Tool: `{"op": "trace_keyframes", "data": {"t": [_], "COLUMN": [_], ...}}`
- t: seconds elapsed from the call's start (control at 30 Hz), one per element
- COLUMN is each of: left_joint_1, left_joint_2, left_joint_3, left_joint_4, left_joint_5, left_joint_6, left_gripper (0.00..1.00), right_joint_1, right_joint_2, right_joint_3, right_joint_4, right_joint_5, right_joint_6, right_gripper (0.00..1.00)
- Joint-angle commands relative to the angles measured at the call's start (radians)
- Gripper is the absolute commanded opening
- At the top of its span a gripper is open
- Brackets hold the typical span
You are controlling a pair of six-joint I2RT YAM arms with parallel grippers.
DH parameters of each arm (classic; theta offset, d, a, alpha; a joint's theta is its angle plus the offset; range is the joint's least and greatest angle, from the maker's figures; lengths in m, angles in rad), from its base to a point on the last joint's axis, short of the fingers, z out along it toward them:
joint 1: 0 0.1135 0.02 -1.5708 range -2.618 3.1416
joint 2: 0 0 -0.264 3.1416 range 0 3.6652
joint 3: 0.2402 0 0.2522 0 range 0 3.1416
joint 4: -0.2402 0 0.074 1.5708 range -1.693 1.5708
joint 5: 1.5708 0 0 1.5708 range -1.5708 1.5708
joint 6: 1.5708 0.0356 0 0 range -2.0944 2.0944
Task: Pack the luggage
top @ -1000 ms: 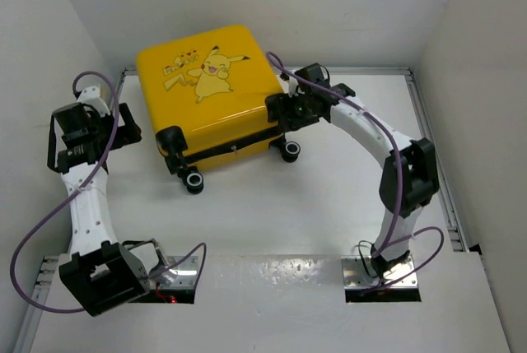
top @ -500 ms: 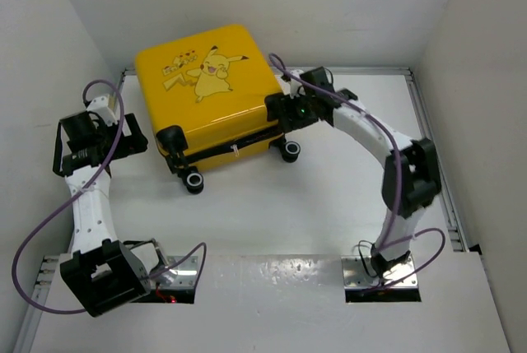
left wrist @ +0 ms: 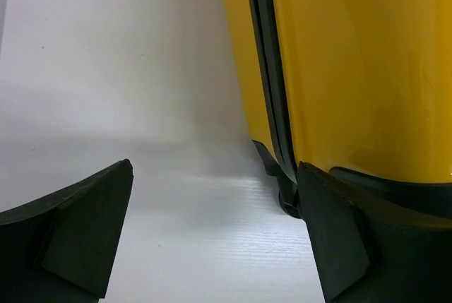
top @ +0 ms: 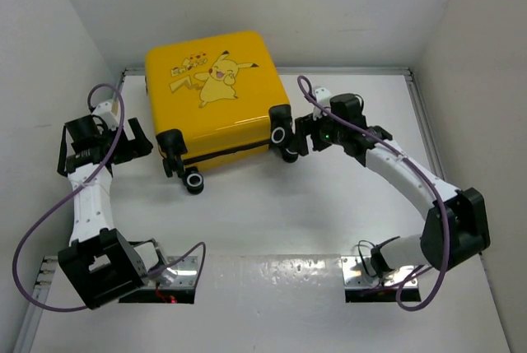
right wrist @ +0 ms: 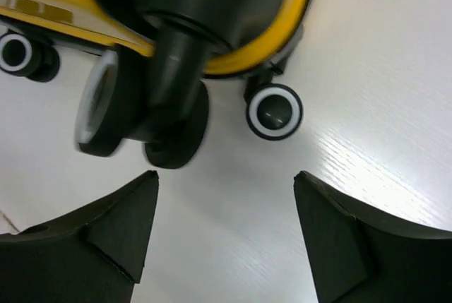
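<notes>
The luggage is a yellow hard-shell suitcase with a cartoon on its lid. It lies shut at the back of the table, its black wheels toward me. My left gripper stands open beside its near left corner. In the left wrist view the yellow shell and black zipper seam rise just past the right finger, with nothing between the jaws of the left gripper. My right gripper stands open next to the right-hand wheels. Its wrist view shows a white-rimmed wheel just ahead of the empty right gripper.
White walls close in the table on the left, back and right. A metal rail runs along the right edge. The arm bases sit on the near edge, and a purple cable loops off the left arm.
My right gripper has let go of the luggage's right corner, opened wider and drawn back to the near right. The luggage has shifted and turned a little. The left arm has moved slightly nearer.
</notes>
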Motion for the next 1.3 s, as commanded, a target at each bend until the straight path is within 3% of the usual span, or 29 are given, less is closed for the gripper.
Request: {"op": "trace_keyframes", "data": {"t": [0.0,0.1,0.23,0.37,0.47,0.63,0.77,0.97,1.13,1.27], "left_joint_1": [0.012,0.012,0.012,0.012,0.012,0.039,0.05,0.05,0.05,0.07], "left_joint_2": [-0.001,-0.001,-0.001,0.01,0.021,0.007,-0.016,-0.007,0.018,0.018], "left_joint_3": [0.023,0.023,0.023,0.023,0.032,0.023,0.005,-0.006,0.023,0.043], "left_joint_4": [0.044,0.044,0.044,0.053,0.053,0.053,0.062,0.062,0.062,0.062], "left_joint_5": [0.011,0.011,0.002,0.002,0.002,0.002,0.022,0.033,0.062,0.117], "left_joint_6": [-0.018,-0.018,-0.018,-0.018,-0.018,0.003,0.003,0.003,-0.02,-0.04], "left_gripper": [0.99,0.99,0.99,0.99,0.99,0.99,0.99,0.99,0.99,0.95], "right_joint_1": [-0.036,-0.011,0.021,0.032,0.023,-0.009,-0.029,-0.016,0.006,0.0], "right_joint_2": [0.004,0.062,0.169,0.301,0.334,0.207,0.015,-0.055,0.086,0.252], "right_joint_3": [-0.058,-0.031,0.167,0.325,0.374,0.243,-0.051,-0.208,-0.21,-0.144], "right_joint_4": [0.117,0.131,0.142,0.137,0.133,0.114,0.145,0.128,0.209,0.258], "right_joint_5": [0.011,0.011,0.02,0.0,-0.009,-0.046,-0.05,0.046,0.08,0.097], "right_joint_6": [0.022,0.034,0.059,0.065,0.077,0.046,0.042,0.189,0.304,0.427], "right_gripper": [0.77,0.78,0.8,0.51,0.49,0.58,0.69,0.69,0.52,0.44]}}
